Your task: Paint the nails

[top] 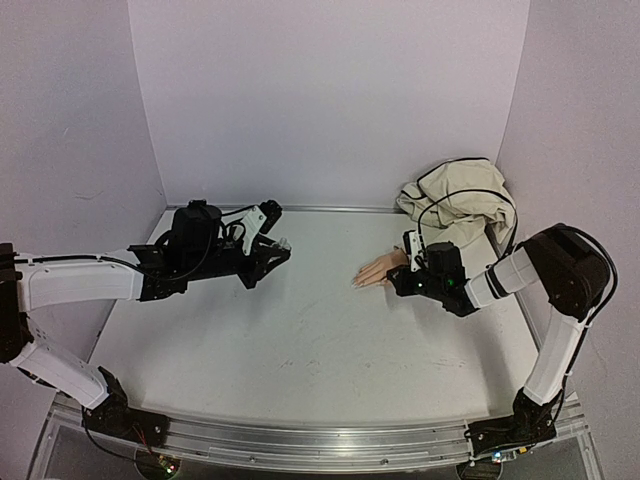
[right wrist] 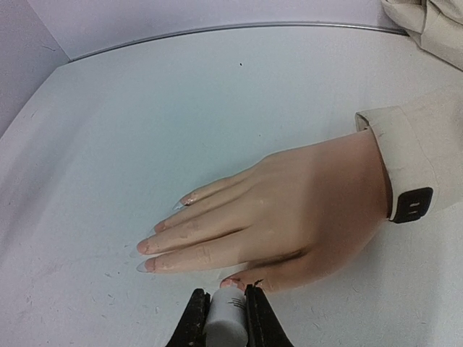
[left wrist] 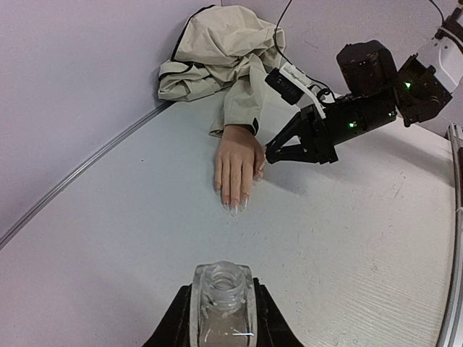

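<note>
The peach mannequin hand lies palm down, fingers pointing left, with a beige sleeve and a dark wrist band. Its pale nails show in the right wrist view and in the left wrist view. My right gripper is shut on a white brush cap, its tip right at the thumb nail; the brush itself is hidden. My left gripper is shut on a small open clear bottle, held left of the hand with a wide gap.
The sleeve's cloth is bunched in the back right corner. A cable runs over it to the right arm. Lilac walls close the table on three sides, with a metal rail along the near edge.
</note>
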You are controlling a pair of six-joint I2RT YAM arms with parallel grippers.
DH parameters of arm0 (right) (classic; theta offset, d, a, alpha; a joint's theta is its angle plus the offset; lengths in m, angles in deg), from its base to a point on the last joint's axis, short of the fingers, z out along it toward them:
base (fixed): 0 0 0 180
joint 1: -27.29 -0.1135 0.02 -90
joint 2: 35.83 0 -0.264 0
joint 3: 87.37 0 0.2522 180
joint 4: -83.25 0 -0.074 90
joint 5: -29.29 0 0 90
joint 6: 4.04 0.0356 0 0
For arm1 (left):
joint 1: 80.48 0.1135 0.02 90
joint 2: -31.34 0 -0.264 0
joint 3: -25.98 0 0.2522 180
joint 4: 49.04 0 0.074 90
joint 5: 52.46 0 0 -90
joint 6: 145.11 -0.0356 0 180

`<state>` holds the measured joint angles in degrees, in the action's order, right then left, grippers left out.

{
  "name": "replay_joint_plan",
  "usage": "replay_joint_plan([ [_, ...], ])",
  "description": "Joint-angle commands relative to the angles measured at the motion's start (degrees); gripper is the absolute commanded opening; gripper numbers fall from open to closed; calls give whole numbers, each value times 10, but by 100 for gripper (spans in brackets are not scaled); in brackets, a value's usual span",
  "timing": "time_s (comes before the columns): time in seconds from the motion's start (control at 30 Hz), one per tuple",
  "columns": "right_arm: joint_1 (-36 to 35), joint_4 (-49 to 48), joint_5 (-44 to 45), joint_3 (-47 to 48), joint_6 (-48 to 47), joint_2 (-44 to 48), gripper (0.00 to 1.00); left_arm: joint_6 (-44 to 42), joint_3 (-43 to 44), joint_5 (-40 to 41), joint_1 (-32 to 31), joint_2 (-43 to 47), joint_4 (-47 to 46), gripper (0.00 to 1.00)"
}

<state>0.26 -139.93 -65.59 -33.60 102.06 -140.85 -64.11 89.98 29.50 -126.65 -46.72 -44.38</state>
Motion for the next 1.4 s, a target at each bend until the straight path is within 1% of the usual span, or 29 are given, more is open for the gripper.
replay_joint_plan([
  [0.0,0,-7,4,23,-1,-3,0,0,17,-11,0,13,-33,0],
  [0.57,0,-1,-8,30,1,-19,0,-3,15,-10,-1,19,-33,0],
  [1.37,-3,9,-31,17,14,-12,0,-7,15,-8,-3,22,-33,0],
])
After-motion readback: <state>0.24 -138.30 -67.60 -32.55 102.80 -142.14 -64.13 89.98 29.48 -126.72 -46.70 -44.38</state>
